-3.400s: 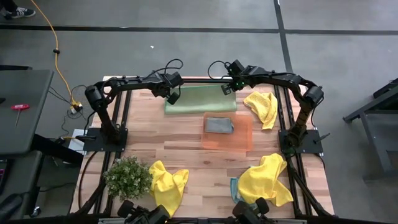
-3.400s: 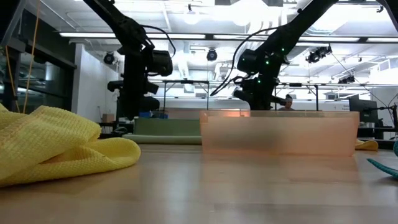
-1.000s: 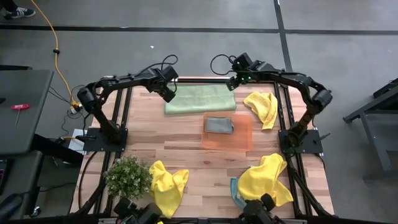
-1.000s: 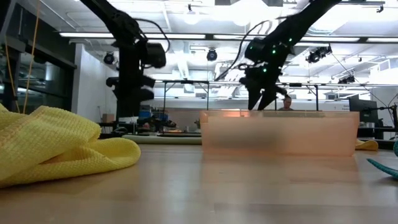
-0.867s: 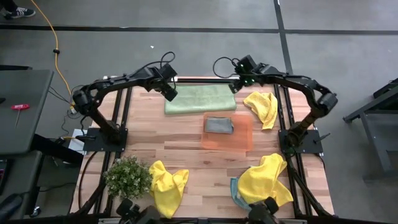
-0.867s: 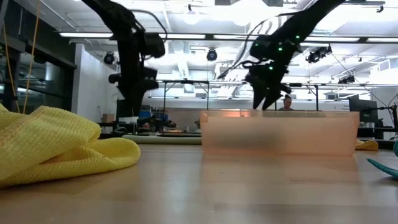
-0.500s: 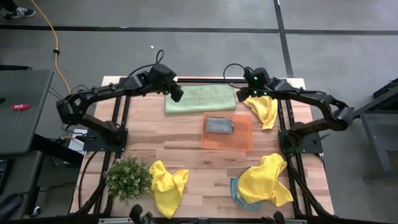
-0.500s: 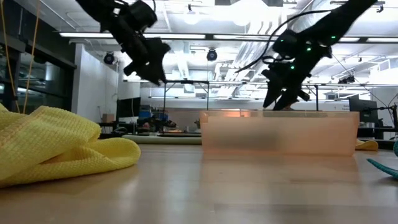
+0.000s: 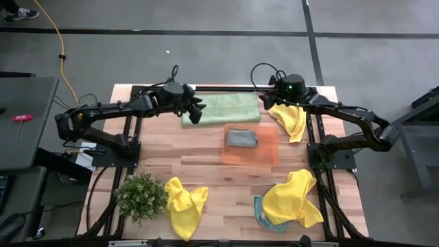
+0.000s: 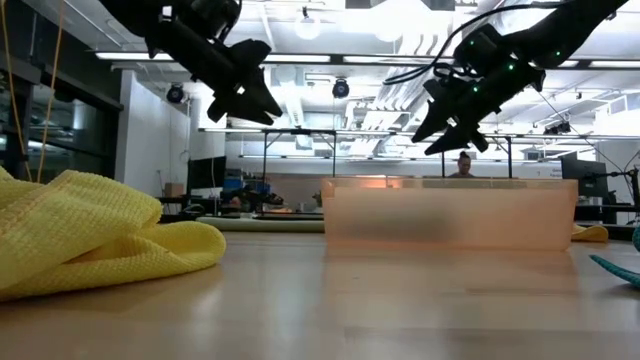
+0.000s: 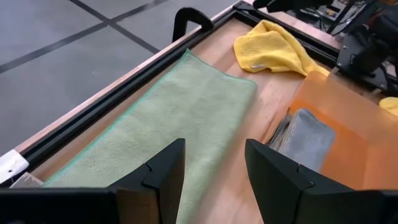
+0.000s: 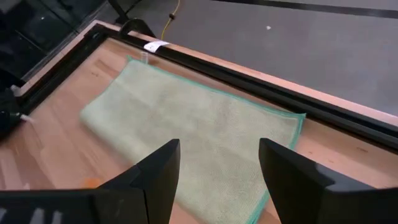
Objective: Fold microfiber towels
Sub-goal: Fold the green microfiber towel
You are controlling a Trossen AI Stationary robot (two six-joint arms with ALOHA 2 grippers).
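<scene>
A pale green towel (image 9: 221, 108) lies flat along the table's far edge, with a folded edge on its near side. My left gripper (image 9: 197, 112) hangs open above its left end and my right gripper (image 9: 269, 103) hangs open above its right end. Both are high over the table in the low view, the left gripper (image 10: 255, 100) and the right gripper (image 10: 440, 130), and neither touches anything. The wrist views look down on the green towel (image 11: 168, 124) (image 12: 193, 118). A folded grey towel (image 9: 241, 138) lies in the orange tray (image 9: 267, 156).
Crumpled yellow towels lie at the far right (image 9: 289, 118), near left (image 9: 185, 204) and near right (image 9: 291, 197), the last one over a teal towel (image 9: 258, 209). A potted plant (image 9: 141, 195) stands near left. Bare wood lies between the tray and the plant.
Both grippers have risen from the green towel's far edge and tipped from pointing down to slanting inward. The left has drifted toward the table's right and near edges, the right toward the right edge. The green towel lies still and flat.
</scene>
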